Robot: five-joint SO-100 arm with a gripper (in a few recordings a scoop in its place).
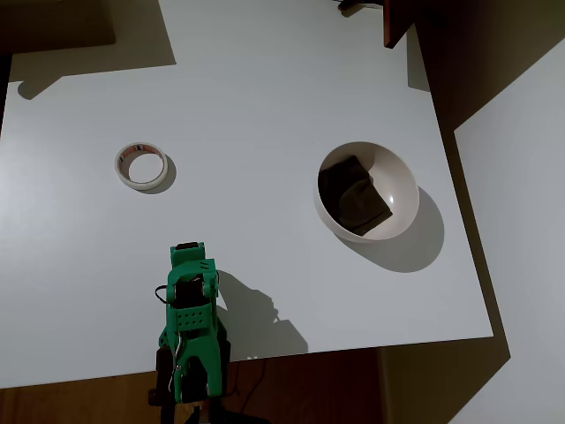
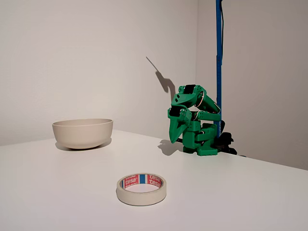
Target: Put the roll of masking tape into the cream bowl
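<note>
Tape roll (image 2: 141, 188) untouched – tool (image 2: 176, 136) folded, closed, empty.

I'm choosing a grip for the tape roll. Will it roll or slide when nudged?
Lying flat on the table, the tape roll probably slides rather than rolls. It looks small and thin-walled, so likely light and easily pushed away. Its open centre suggests a finger could go inside.

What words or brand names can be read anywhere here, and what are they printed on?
"tesa": white on red, printed twice inside the core of the roll of masking tape; letters small, so read with some doubt.
In the overhead view the tape's marks are too small to read.
No other text.
</note>
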